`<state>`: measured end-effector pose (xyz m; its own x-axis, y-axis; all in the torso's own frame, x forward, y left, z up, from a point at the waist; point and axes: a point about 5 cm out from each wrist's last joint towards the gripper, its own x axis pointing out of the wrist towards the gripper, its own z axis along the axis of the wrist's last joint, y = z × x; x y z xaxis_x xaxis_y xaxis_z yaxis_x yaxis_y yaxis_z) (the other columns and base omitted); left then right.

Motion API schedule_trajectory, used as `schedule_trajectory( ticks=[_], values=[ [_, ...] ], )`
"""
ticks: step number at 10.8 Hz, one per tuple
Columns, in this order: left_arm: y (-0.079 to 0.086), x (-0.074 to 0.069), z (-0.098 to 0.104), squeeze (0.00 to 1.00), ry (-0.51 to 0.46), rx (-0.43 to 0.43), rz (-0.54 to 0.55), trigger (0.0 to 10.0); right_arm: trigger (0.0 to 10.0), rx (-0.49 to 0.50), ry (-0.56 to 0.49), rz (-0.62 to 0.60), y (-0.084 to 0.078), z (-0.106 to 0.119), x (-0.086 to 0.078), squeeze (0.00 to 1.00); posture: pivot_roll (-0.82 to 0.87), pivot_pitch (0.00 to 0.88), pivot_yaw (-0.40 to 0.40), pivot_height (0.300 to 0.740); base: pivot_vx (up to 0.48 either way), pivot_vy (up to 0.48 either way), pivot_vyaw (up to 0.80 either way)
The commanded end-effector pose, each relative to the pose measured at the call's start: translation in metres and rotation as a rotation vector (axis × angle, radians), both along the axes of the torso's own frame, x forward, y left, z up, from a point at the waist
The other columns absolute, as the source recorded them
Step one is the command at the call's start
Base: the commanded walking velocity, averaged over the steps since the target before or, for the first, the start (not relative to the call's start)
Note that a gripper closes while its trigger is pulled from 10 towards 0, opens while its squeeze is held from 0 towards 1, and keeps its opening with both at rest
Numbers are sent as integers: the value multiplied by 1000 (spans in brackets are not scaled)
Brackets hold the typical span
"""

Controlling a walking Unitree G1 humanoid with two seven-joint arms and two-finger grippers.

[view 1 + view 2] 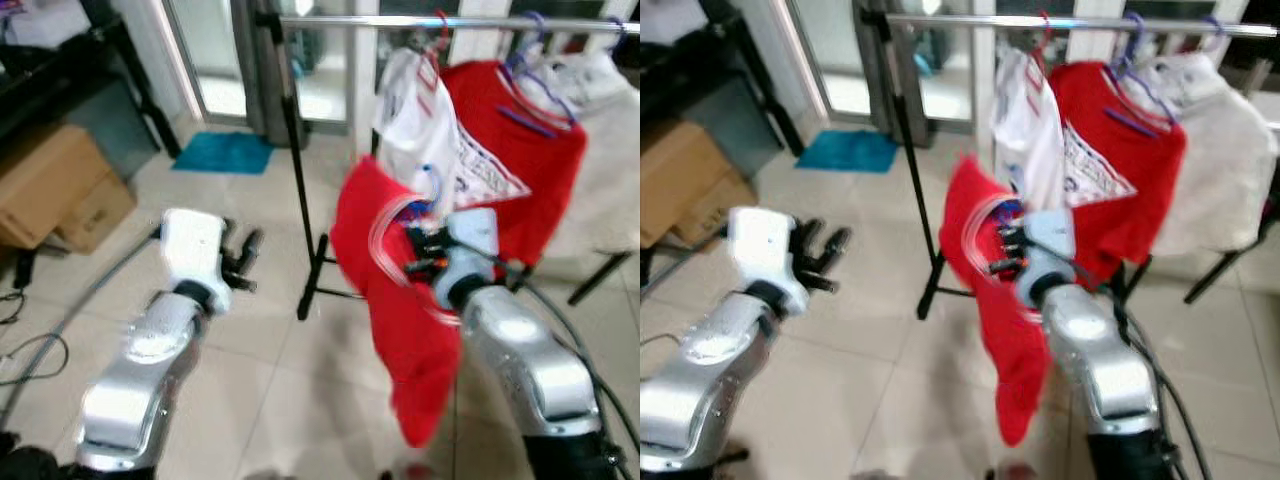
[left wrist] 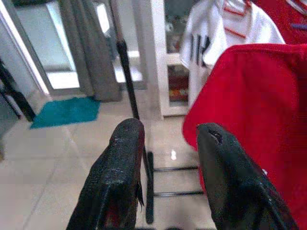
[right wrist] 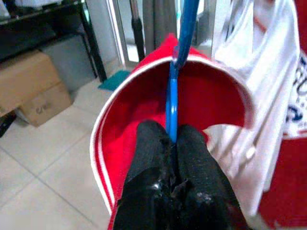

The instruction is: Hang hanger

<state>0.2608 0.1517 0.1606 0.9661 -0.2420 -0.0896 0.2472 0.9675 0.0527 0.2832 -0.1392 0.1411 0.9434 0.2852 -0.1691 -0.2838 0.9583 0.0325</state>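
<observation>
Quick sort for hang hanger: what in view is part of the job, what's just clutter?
Job:
- blue hanger, pinched in the right hand
- red shirt on that hanger
- rail of the clothes rack

Lying about:
- left hand, open, holding nothing
- white shirt, already hung
- cardboard boxes
- teal mat
</observation>
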Motion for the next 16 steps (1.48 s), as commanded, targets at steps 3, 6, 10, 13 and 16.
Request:
schedule_trajectory(
  ticks=[3, 6, 10, 13, 16],
  values=[
    [10, 0, 3, 0, -6, 19, 41, 10000, 10000, 40, -55, 60, 17, 15, 0, 0, -64, 74, 79, 740, 371, 0, 0],
    [9, -2, 4, 0, -3, 33, 26, 10000, 10000, 44, -73, 38, 16, 17, 0, 0, -63, 82, 80, 740, 369, 0, 0],
    [9, -4, 0, 0, 5, 33, 28, 10000, 10000, -8, -88, 36, 14, 18, 1, 0, -68, 63, 67, 740, 370, 0, 0],
    [10, -6, 2, 0, -6, 54, 33, 10000, 10000, -21, -91, 66, 19, 21, 4, 0, -54, 49, 46, 740, 364, 0, 0],
    [11, -6, 3, 0, -12, 58, 39, 10000, 10000, -28, -88, 70, 22, 23, 8, 0, -49, 35, 41, 740, 363, 0, 0]
  ],
)
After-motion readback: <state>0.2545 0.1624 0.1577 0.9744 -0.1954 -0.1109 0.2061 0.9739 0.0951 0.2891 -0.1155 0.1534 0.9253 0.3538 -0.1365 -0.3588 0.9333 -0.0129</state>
